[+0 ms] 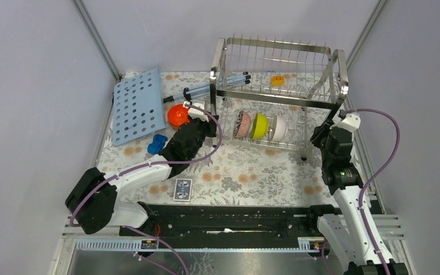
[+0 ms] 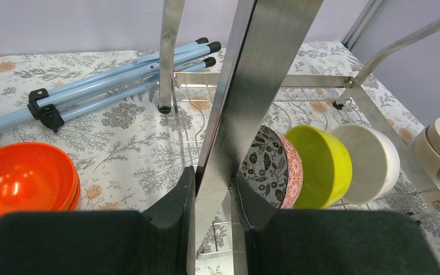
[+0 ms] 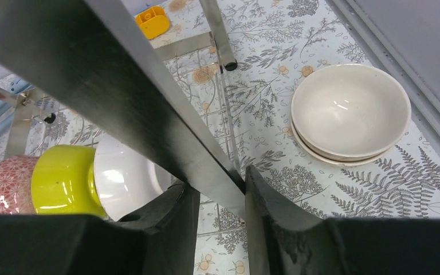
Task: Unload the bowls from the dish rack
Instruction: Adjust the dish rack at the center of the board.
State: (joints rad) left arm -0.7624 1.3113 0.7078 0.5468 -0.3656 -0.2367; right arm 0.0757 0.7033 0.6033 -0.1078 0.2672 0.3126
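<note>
Your left gripper [image 2: 213, 200] is closed on the dish rack [image 1: 275, 94]. In the left wrist view a flat steel upright of the rack fills the narrow gap, and both dark fingers [image 2: 175, 212] press against it. Your right gripper [image 3: 220, 197] does the same at the opposite end, its jaws nearly together and pinching a slanted steel strut. The rack stands on the far half of the table [image 1: 252, 172], spanning the space between your two sets of jaws.

No brand or label can be read. The card box [image 1: 182, 189], back toward the left arm's base, shows a printed face too small to make out. The yellow block [image 1: 277, 79] on the table behind the rack carries dark marks that do not resolve.

Just right of the left jaws, on the lower tier, three bowls stand on edge in a row: a patterned bowl [image 2: 269, 166], a yellow-green bowl [image 2: 321, 166], then a white bowl [image 2: 369, 166]. Each partly covers the next, and the upright cuts off the patterned bowl's near edge. Left of those jaws sit stacked orange bowls [image 2: 23, 177], cropped by the frame and the finger. Right of the right jaws, outside the rack, lie stacked cream bowls [image 3: 349, 112]; you cannot tell how many. The strut blocks much of the right wrist view.
</note>
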